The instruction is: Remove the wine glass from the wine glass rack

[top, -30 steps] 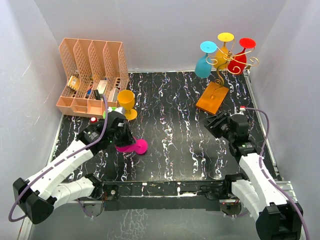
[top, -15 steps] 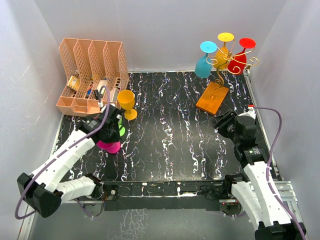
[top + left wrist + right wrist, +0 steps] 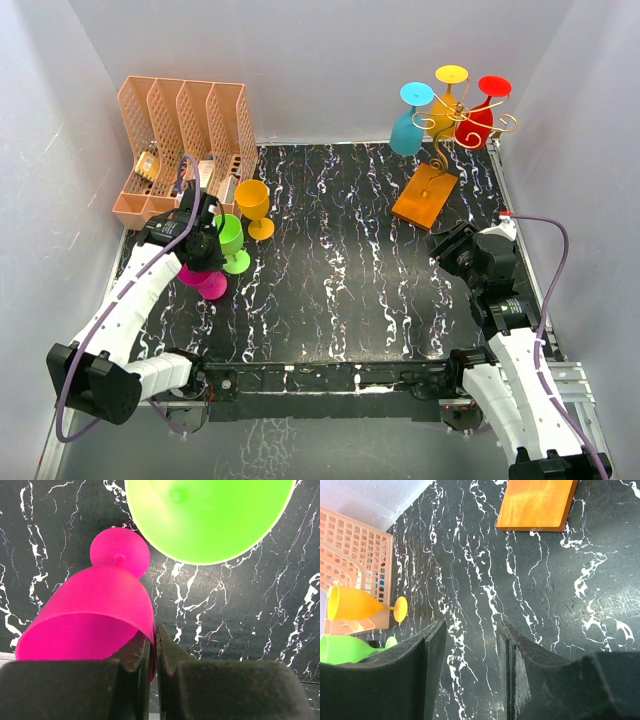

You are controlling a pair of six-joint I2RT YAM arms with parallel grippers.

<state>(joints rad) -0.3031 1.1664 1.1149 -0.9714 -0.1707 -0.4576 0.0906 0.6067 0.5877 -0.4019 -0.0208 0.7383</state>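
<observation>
- Nothing legible anywhere; the small items in the peach file organizer (image 3: 180, 140) are too small to read.
- The wine glass rack (image 3: 455, 118) stands at the far right of the worktop (image 3: 340, 280): gold wire curls on a stem, with a flat orange-brown base (image 3: 425, 196).
- Three glasses hang upside down on the rack: the blue glass (image 3: 408, 125) on the left, the yellow glass (image 3: 450, 88) at the back, the red glass (image 3: 480, 118) on the right.
- The pink wine glass (image 3: 95, 610) is off the rack, far left, near the file organizer and tilted. Cannot tell whether its foot touches the worktop.
- The left claw (image 3: 154, 630) is clamped on the pink glass rim, with the bowl wall pinched between the fingers.
- The green glass (image 3: 231, 240) stands upright just beside the pink one, and its bowl fills the top of the left wrist view.
- The orange glass (image 3: 253, 205) stands upright just behind the green one, in front of the organizer.
- The right claw (image 3: 470, 625) has its fingers apart with nothing between them. It hangs over bare worktop on the near side of the rack base, apart from it.
- The right claw's path to the rack is unobstructed, and the other glasses are well apart on the left.
</observation>
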